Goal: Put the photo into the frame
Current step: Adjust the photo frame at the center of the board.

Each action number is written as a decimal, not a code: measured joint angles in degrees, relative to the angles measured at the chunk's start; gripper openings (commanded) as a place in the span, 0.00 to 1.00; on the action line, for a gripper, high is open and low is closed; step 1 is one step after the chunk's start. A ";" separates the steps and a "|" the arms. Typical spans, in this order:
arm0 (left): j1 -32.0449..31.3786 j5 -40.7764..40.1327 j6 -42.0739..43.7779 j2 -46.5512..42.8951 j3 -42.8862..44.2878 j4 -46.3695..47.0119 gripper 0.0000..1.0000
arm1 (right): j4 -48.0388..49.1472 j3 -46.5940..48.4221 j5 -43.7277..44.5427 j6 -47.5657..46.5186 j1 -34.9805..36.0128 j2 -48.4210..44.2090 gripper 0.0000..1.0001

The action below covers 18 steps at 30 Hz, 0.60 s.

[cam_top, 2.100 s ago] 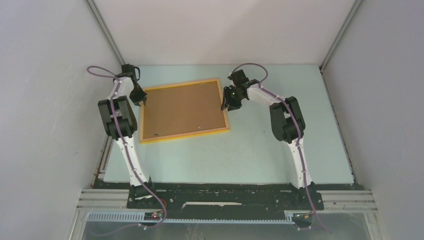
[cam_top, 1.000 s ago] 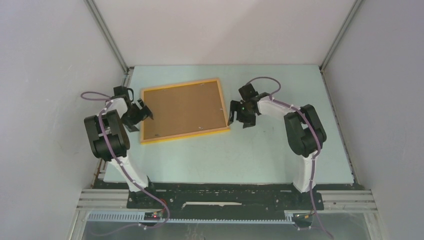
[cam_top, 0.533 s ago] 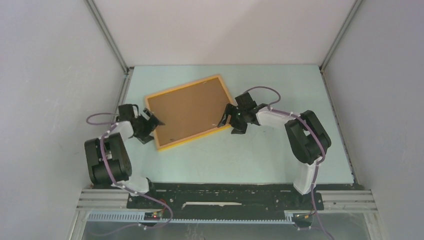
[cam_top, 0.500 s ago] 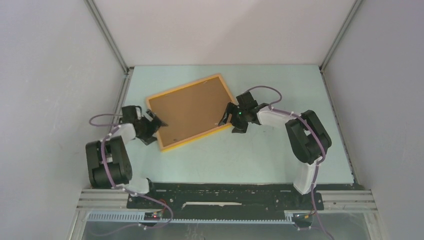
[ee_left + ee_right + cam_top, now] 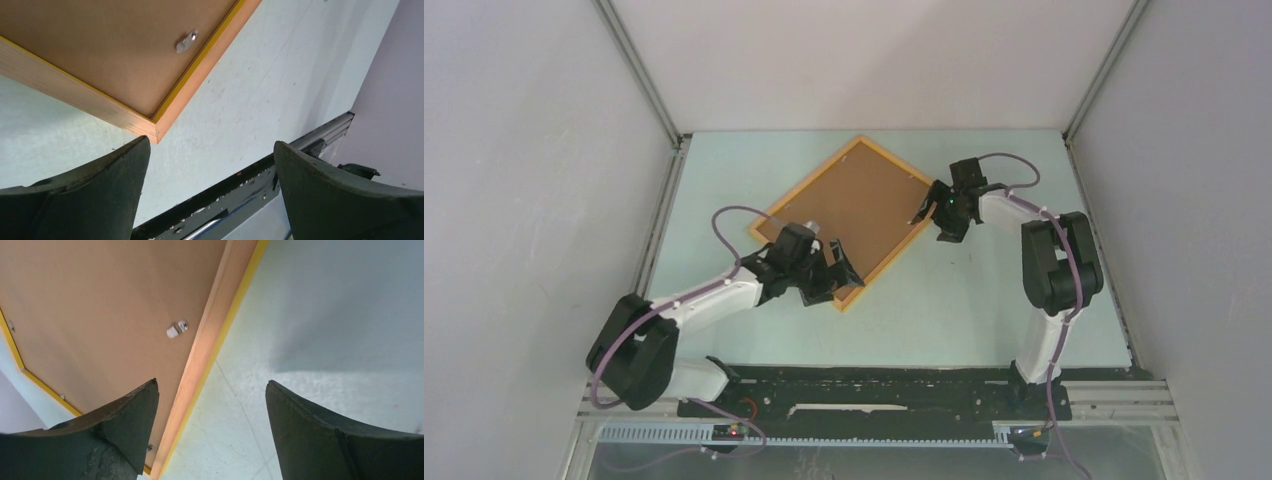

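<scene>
The frame (image 5: pixel 889 250) lies back-up on the table, turned like a diamond, its brown backing board (image 5: pixel 849 205) showing inside the yellow-orange rim. The photo is out of view. My left gripper (image 5: pixel 834 280) is open at the frame's near corner (image 5: pixel 155 134); one finger (image 5: pixel 115 170) sits just below that corner and nothing is between the fingers (image 5: pixel 211 143). My right gripper (image 5: pixel 934 213) is open at the frame's right corner, straddling the rim (image 5: pixel 212 335): one finger over the backing board (image 5: pixel 90 315), the other over the table (image 5: pixel 212 384).
Small metal clips (image 5: pixel 186 41) (image 5: pixel 176 329) hold the backing board in the rim. The black base rail (image 5: pixel 240 195) runs along the table's near edge. Grey enclosure walls stand close on the left, right and back.
The frame has turned counterclockwise from lying nearly square to a diamond. My left arm swung right to the near corner; my right gripper moved right along the rim.
</scene>
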 measured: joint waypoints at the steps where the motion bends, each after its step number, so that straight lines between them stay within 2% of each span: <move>1: 0.11 -1.44 0.92 -0.96 1.03 -1.40 1.00 | -0.96 1.27 0.31 -1.18 -0.83 0.31 0.82; 6: 3.17 -7.65 8.76 -5.73 8.66 -10.51 1.00 | -4.92 6.71 0.90 -5.09 -1.49 2.84 0.82; 10: 12.92 -8.79 14.88 -5.81 15.63 -16.00 1.00 | -7.63 8.26 1.90 -6.91 1.03 4.13 0.84; 13: 22.18 -9.44 18.47 -2.03 21.33 -18.71 0.99 | -9.81 8.31 3.61 -7.54 3.85 4.24 0.84; 18: 30.40 -7.61 20.57 11.39 31.04 -19.96 0.95 | -13.05 10.71 6.14 -8.76 7.26 6.25 0.80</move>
